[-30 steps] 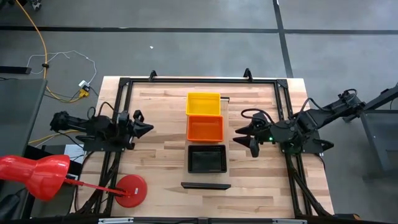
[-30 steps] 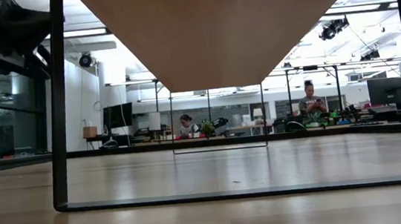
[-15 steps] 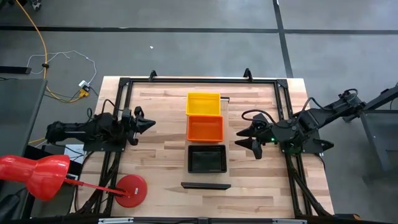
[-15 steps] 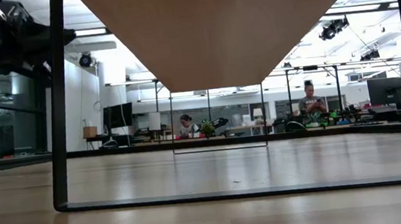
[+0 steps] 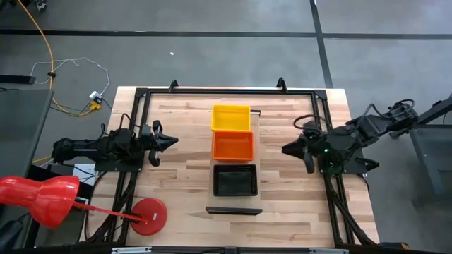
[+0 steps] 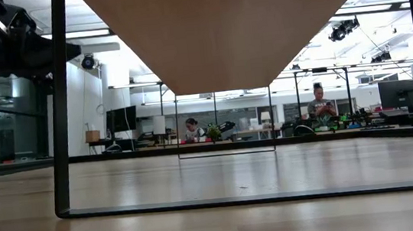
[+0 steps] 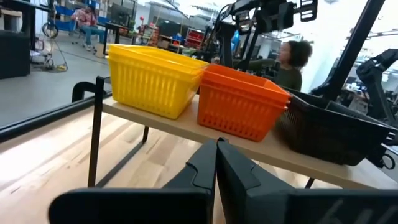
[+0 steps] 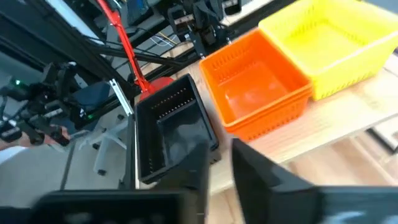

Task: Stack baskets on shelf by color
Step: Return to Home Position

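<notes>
High view: shelf [image 5: 256, 124] holds three basket stacks [image 5: 233, 146], depths unclear

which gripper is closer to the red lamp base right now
Left. The left gripper hangs just beyond the red lamp base, on the same side of the table; the right gripper is across the shelf, past the baskets.

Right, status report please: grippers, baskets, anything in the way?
Left gripper shut, right gripper nearly shut, both wide of shelf. Yellow baskets, orange baskets, black baskets in row on shelf. Nothing in the way.
</notes>
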### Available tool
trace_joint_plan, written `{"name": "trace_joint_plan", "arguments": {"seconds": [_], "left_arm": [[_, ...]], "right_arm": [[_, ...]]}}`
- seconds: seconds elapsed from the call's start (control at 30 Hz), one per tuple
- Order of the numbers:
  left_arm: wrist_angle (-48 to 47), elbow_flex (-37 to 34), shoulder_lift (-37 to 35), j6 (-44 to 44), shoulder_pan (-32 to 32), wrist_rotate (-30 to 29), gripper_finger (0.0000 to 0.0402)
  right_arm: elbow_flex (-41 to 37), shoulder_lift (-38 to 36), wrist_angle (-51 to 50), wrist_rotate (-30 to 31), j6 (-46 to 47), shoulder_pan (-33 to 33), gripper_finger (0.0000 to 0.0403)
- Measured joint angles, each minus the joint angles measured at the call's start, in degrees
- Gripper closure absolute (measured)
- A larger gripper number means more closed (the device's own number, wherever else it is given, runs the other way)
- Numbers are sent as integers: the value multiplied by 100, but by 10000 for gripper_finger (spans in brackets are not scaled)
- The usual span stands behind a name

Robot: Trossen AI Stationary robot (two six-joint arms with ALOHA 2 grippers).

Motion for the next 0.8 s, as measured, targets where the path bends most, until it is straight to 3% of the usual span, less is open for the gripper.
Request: {"name": "trace_joint_plan", "arguments": {"seconds": [0.1, 0.3, 0.6, 0.8], "left_arm": [[-17, 0, 0, 1, 0, -10, 401], [-17, 0, 0, 3, 0, -10, 401], [-17, 0, 0, 3, 0, -10, 401], [-14, 0, 0, 3, 0, -10, 401]], "right_arm": [[0, -278, -129, 3, -395, -4, 393], [-144, -825, -148, -101, -913, -71, 391], [-2526, -2370, 1970, -925, -1009, -647, 402], [-3313, -3329, 2213, -1472, -1209, -1402, 402]]}}
